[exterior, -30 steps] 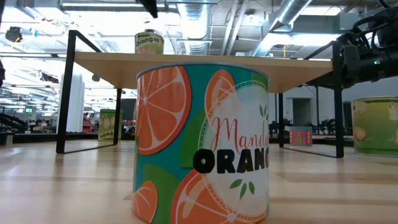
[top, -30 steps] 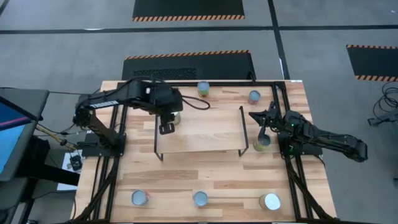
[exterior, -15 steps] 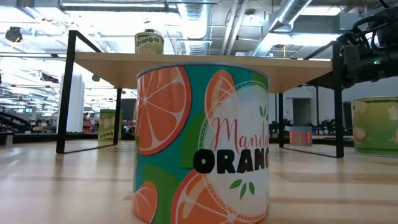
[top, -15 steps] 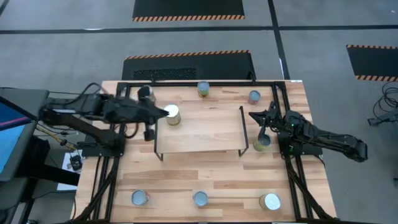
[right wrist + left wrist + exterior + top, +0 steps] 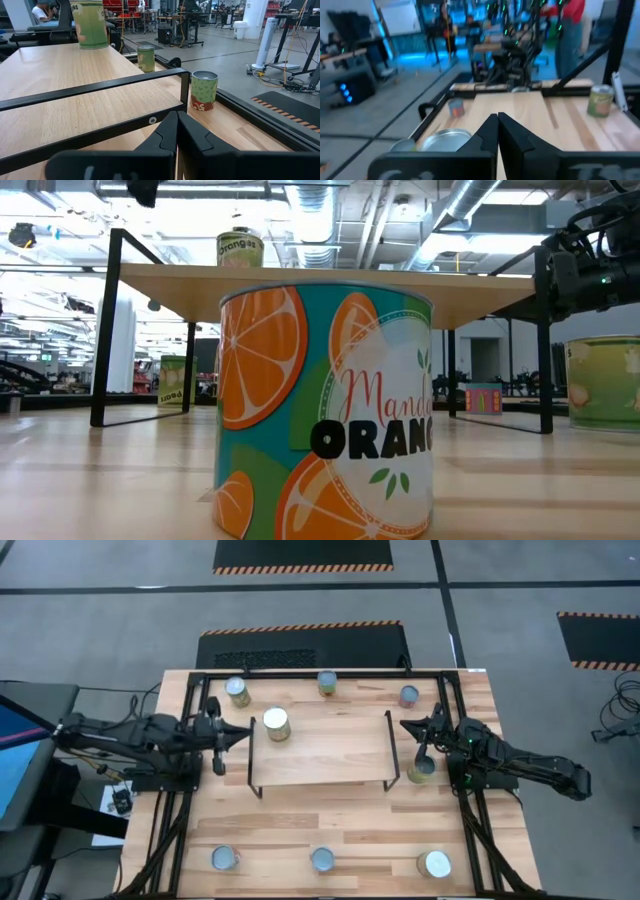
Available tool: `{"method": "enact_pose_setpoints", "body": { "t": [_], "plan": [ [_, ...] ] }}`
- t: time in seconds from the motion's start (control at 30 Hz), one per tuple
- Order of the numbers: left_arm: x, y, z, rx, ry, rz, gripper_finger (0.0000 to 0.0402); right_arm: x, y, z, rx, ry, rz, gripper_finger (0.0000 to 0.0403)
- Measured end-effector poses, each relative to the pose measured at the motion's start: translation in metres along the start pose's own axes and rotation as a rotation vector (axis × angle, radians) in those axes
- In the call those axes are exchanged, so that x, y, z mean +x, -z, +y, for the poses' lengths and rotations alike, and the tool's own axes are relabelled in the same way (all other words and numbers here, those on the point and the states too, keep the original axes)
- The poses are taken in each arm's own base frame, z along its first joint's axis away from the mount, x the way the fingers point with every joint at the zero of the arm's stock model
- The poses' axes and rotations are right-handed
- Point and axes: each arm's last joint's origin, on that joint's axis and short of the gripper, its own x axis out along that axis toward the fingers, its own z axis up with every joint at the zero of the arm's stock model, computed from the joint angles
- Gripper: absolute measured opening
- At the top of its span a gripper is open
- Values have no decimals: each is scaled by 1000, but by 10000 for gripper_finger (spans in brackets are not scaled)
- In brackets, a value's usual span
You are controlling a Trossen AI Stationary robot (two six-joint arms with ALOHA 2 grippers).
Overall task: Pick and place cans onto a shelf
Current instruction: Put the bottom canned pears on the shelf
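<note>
One can [image 5: 276,724] on shelf [image 5: 320,755] left end; seven cans on table [image 5: 330,825] around it.

One can [image 5: 276,724] stands upright on the shelf's [image 5: 330,760] left end.

Readable text from my low view:

1. Near can [image 5: 325,410], teal with orange slices: script "Mand…", cut off by the can's curve, above bold black "ORANG…".
2. Can on the shelf [image 5: 240,248]: "Oranges".

I can read no other labels, not even in my wrist views.
</note>
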Motion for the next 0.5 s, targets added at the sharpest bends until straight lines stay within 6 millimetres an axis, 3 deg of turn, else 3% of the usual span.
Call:
{"method": "enact_pose_setpoints", "body": {
  "t": [0.2, 0.5],
  "plan": [
    [-15, 32, 3, -23, -15, -80, 0, 0, 0, 0, 1, 0, -5, 33],
    [-33, 44, 9, -24, -28, -134, 0, -1, -10, 0, 9, -3, -87, 33]
  ]
}}
